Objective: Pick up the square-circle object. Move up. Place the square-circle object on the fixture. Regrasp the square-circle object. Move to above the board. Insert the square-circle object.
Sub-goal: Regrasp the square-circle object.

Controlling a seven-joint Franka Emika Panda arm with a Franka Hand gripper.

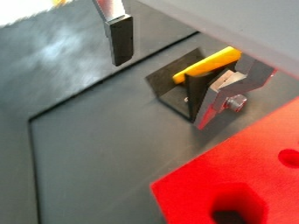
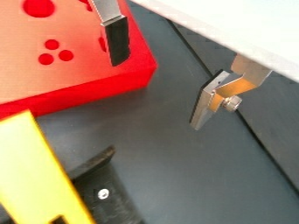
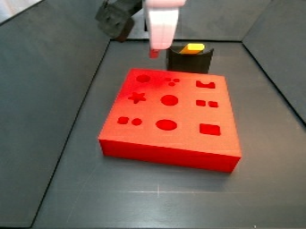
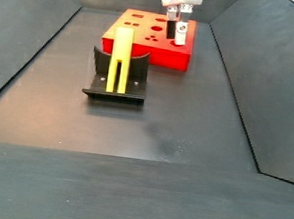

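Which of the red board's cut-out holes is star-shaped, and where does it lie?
In a side view the gripper hangs above the board. The star hole lies in the board's left column, second from the far end; the others include circles, squares, ovals.

Yellow peg, red board, black fixture.

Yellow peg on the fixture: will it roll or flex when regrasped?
The square-circle object looks like a rigid bar, so flex is unlikely. It leans in the fixture, so it probably won't roll. Its smooth faces might slip. The gripper hangs empty over the board.

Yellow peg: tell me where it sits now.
The yellow peg rests on the fixture, in front of the red board; the empty pincer hangs over the board.
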